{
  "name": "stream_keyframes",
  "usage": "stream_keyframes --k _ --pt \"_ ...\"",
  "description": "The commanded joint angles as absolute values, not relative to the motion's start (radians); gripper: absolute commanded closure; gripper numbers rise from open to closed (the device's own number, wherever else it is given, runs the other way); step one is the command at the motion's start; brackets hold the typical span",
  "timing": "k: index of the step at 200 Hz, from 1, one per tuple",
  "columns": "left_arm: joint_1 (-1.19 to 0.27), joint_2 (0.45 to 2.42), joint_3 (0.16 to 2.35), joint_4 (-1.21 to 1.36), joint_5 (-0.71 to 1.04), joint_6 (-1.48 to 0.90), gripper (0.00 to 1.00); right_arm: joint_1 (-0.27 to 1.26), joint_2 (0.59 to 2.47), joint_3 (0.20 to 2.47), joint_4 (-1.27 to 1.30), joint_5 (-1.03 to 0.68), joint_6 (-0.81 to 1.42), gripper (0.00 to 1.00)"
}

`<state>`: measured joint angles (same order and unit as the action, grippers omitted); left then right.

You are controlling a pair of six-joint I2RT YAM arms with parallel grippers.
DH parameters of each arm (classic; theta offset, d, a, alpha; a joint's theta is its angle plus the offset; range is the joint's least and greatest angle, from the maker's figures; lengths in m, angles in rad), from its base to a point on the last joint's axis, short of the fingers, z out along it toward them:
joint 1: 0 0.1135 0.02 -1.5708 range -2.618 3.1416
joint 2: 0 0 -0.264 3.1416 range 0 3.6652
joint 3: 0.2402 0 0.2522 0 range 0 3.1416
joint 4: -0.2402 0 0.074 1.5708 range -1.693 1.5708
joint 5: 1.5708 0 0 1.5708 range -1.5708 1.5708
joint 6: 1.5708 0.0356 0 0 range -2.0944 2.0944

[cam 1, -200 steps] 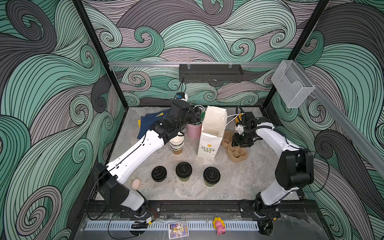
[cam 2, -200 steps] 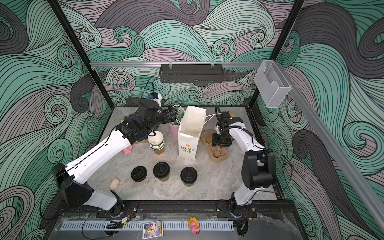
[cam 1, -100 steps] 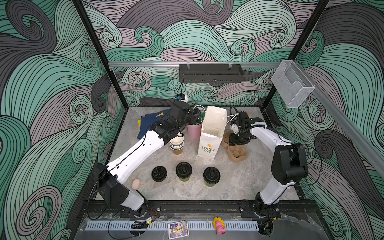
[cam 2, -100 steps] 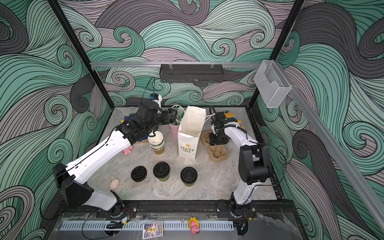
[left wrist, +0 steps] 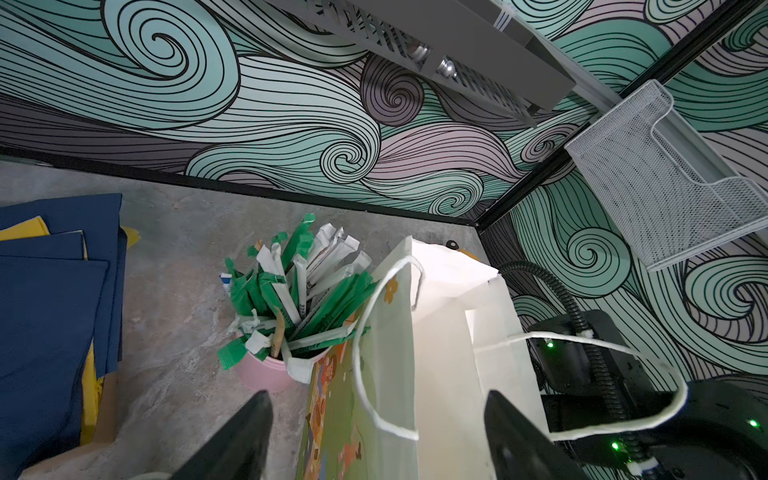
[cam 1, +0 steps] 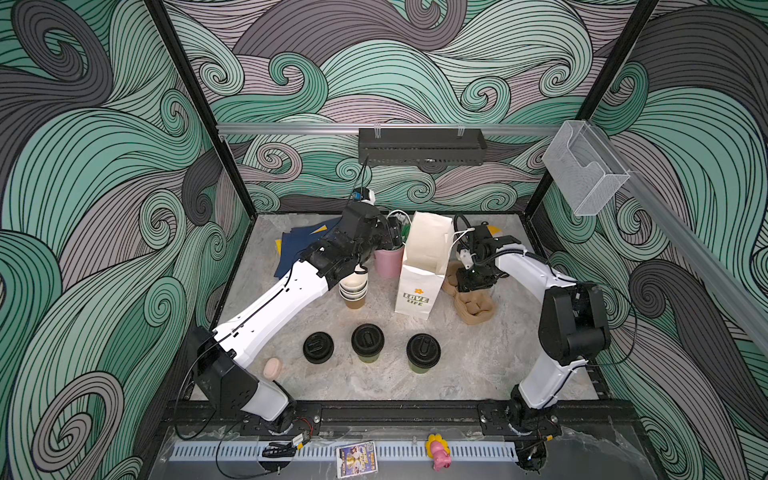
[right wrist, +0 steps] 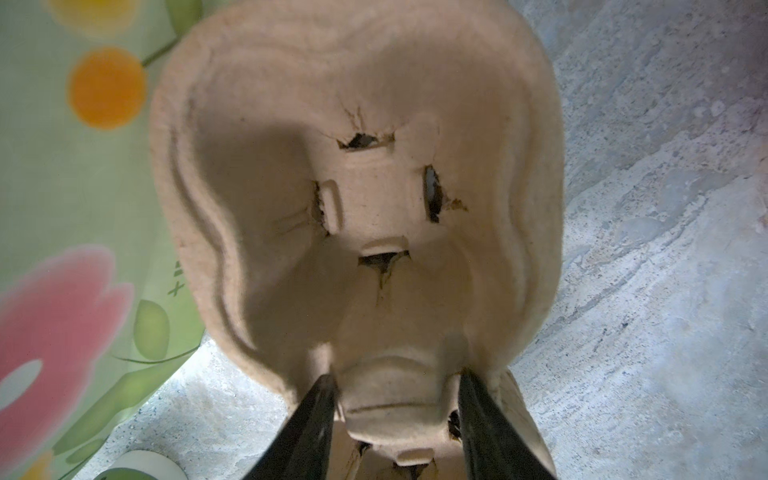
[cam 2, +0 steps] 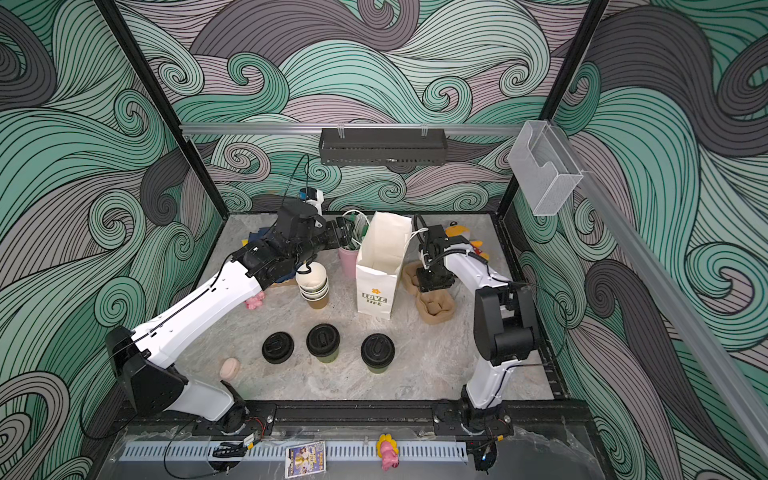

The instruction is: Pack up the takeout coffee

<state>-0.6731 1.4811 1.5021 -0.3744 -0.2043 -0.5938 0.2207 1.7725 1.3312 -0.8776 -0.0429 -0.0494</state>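
Two small olive-green paper cups with round black plastic sip lids (cam 1: 367,341) (cam 1: 423,352) stand at the front of the grey marbled tabletop (cam 1: 478,374), apart from the white paper bag (cam 1: 424,257) behind them. Right of the bag, the right gripper (right wrist: 397,376) straddles the middle ridge of the brown moulded-pulp cup carrier (right wrist: 374,187); whether it is clamped I cannot tell. Farther back, the left gripper (left wrist: 376,395) hovers at the bag's rim, jaws wide apart.

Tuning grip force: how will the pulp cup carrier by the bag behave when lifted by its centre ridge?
The carrier looks like moulded pulp, so probably light and fairly stiff. Tears show around its slots, so the ridge that the right gripper straddles may crush or rip under a hard squeeze. Its rough, fibrous surface likely won't slip.
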Motion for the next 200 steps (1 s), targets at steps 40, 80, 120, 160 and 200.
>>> stream_keyframes --k 40,80,120,160,200 --pt "-0.661 1.446 1.497 -0.388 -0.205 -0.606 0.19 0.221 1.766 1.342 -0.867 0.002 -0.050 0.65" --pt "-0.659 1.445 1.499 -0.404 -0.207 -0.616 0.19 0.172 1.717 1.316 -0.864 0.007 -0.002 0.72" --pt "-0.657 1.457 1.537 -0.500 -0.191 -0.627 0.19 0.132 1.635 1.297 -0.902 -0.018 0.076 0.74" --pt "-0.651 1.466 1.577 -0.597 -0.151 -0.639 0.19 0.125 1.559 1.303 -0.957 -0.028 0.181 0.75" --pt "-0.626 1.479 1.627 -0.691 -0.121 -0.681 0.18 0.104 1.503 1.330 -1.049 0.001 0.269 0.76"
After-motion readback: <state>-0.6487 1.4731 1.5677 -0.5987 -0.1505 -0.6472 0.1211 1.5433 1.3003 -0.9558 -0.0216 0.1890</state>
